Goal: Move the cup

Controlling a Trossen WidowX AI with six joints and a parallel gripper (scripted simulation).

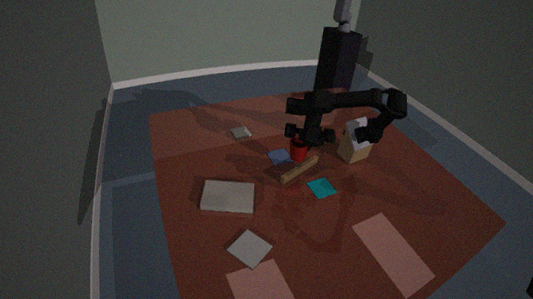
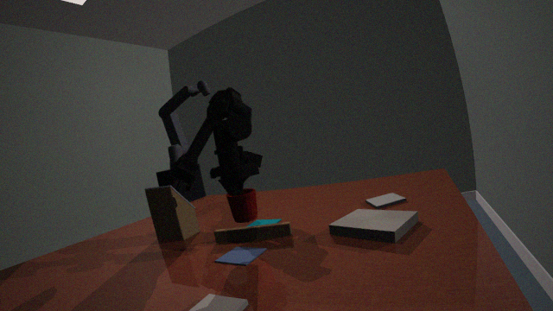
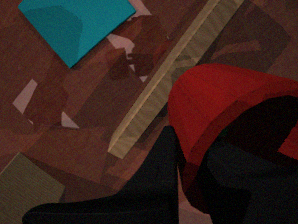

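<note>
The black, angular, jointed robot arm (image 1: 350, 100) (image 2: 199, 140) rises from its mount, arches over at a high elbow and folds downward, its last links pointing steeply at the worktop. At its end the black two-fingered parallel hand (image 1: 308, 145) (image 2: 237, 190) (image 3: 177, 131) hangs above the surface, fingers down, closed firmly on the rim of the red cup. In the wrist view, one dark, tapering finger stands against the cup's outside.
</note>
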